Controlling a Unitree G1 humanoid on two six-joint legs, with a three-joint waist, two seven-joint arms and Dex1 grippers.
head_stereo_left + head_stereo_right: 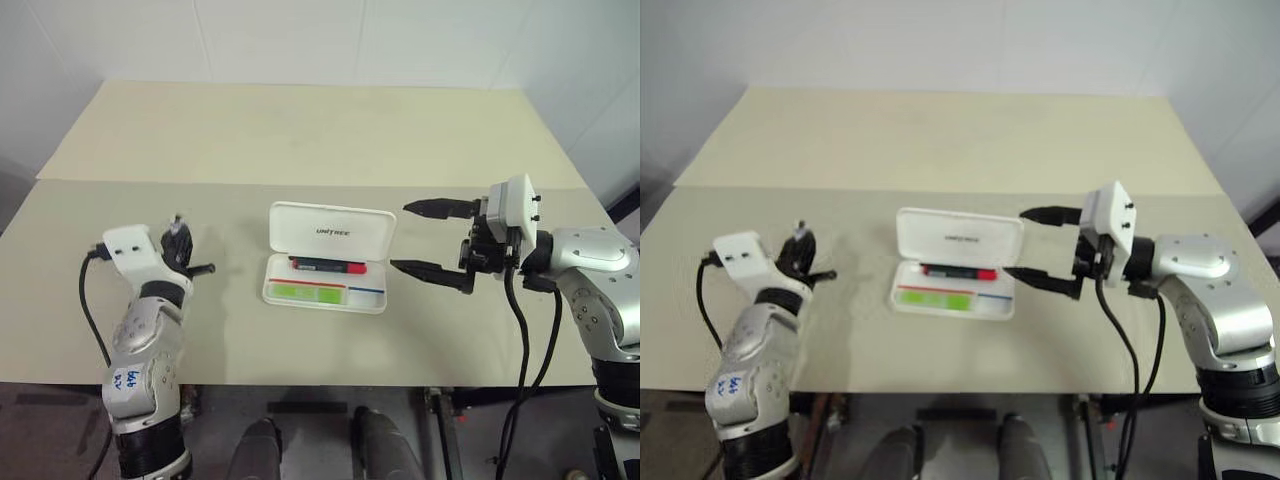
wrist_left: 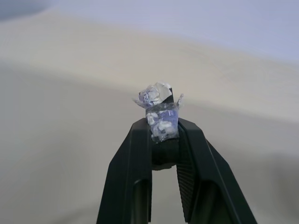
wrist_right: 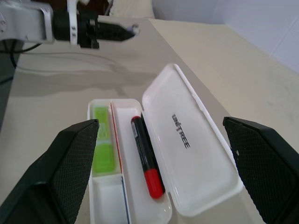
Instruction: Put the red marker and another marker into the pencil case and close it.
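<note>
The pencil case is white with small dark lettering on its lid and thin red and blue stripes inside. In it lie the red marker, black-bodied with a red cap, and a lime-green highlighter. The bench is pale beige. Both hands have black fingers.

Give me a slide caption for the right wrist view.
Open right gripper frames the open pencil case holding the red marker and green highlighter.
</note>
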